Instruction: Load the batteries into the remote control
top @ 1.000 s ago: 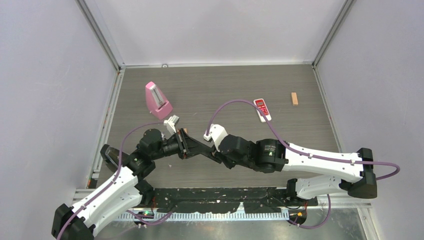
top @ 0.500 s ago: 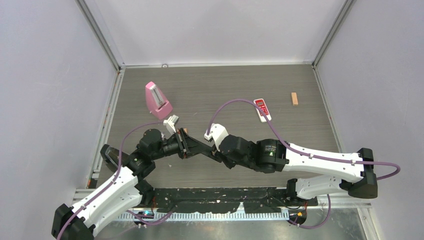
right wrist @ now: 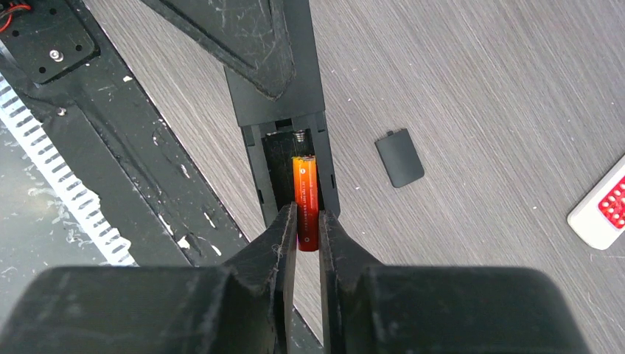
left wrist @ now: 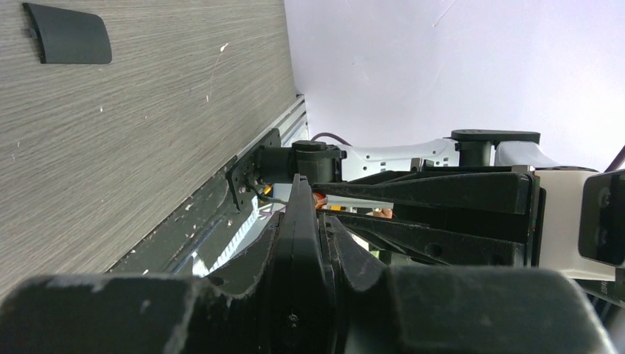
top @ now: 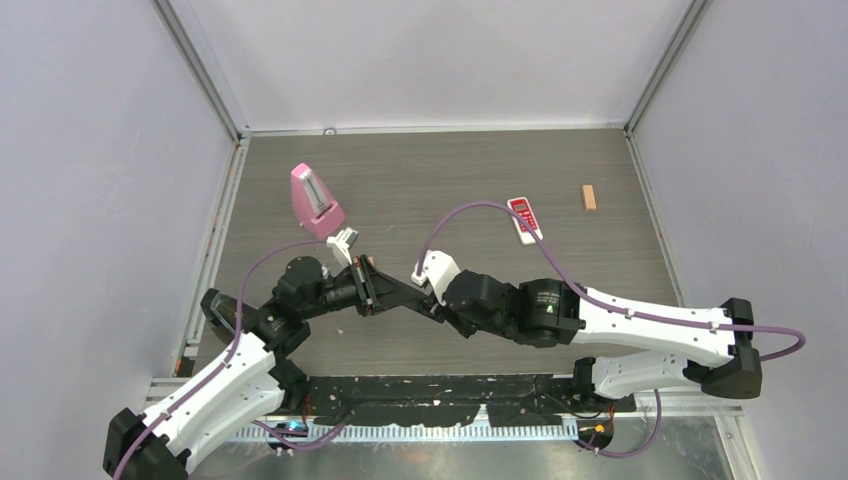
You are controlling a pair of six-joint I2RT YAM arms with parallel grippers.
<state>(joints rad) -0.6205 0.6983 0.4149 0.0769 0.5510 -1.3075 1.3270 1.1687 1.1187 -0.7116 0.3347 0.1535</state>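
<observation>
The black remote (right wrist: 258,114) is clenched edge-on in the left end effector (top: 368,289), above the near left part of the tabletop (top: 450,170). Its battery bay is uncovered and faces the right wrist camera.

One orange-red battery (right wrist: 305,184) is grasped between the fingers of the right end effector (right wrist: 306,214). The battery is held lengthwise along the remote. Its far end is seen inside the open bay, close to the spring contact, while its near end is pinched between the fingertips. Whether the battery is fully seated cannot be told. A second battery cannot be made out in the bay.

The two end effectors are brought tip to tip, the left arm reaching in from the left and the right arm from the right.

The dark cover (right wrist: 399,157) is laid flat on the tabletop, apart from the remote. A white remote (top: 524,219) with red buttons is seen farther off, right of centre, and a small wooden block (top: 589,197) lies well to its right. A pink object (top: 315,200) stands at the far left.
</observation>
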